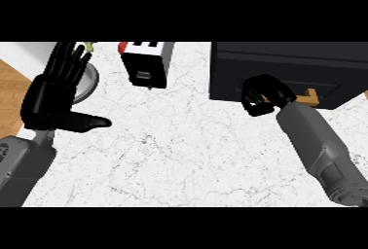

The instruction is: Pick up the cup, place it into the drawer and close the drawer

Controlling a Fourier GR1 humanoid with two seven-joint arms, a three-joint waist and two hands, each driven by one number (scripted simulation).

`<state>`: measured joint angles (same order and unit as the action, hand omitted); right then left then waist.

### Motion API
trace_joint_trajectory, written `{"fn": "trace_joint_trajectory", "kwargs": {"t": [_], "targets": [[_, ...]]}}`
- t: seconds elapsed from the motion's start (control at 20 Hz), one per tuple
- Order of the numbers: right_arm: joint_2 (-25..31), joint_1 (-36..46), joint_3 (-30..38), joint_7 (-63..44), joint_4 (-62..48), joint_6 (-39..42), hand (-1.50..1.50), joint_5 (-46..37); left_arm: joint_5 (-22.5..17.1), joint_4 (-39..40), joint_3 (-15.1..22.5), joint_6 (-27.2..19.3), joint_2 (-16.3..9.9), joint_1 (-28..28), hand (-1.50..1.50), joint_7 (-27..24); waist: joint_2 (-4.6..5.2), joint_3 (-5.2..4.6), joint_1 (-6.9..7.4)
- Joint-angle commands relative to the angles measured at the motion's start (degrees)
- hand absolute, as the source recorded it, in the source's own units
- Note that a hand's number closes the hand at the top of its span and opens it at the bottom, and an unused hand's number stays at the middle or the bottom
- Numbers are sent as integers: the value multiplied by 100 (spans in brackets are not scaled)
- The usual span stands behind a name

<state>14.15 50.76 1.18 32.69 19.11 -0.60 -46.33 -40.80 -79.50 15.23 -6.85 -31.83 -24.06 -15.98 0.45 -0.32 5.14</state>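
A white, grey-veined counter point(179, 160) fills most of the head view, with a strip of wooden floor point(10, 92) showing past its left edge. At upper right stands a dark cabinet point(287, 58), its drawer point(316, 80) front facing down the view; whether the drawer is fully shut cannot be told from this angle.

Two grey forearms come in from the lower edge, the right one slanting up towards the cabinet and the left one rising along the left side.

The left hand point(54, 95) rests wide open near the left edge, fingers straight and pointing up, thumb stuck out to the right, holding nothing. Its fingers lie over part of a grey plate point(87, 82) just beside it.

At top centre, between the plate and the cabinet, sits a black-and-white box point(147, 65) with a red patch at its upper corner.

The right hand point(265, 92) is at the drawer front, fingers curled in tight. They cover the left end of a tan handle point(310, 97), and a sliver of tan shows between them; whether they clasp the handle or only press against it cannot be told.

A small yellow-green object point(90, 47) peeks out beside the left fingertips at the top.

The cup shows nowhere on the counter; it is hidden, and its place cannot be told.
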Motion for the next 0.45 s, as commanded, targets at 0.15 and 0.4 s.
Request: {"fn": "trace_joint_trajectory", "kwargs": {"t": [0.15,0.4], "targets": [[535,492,522,-345,-283,-328,150,258,-57,82,27,242,52,57,-150,-9,272,58,160],[675,602,539,-248,-341,-87,150,276,44,182,66,143,196,-6,-150,-81,270,53,135]]}}
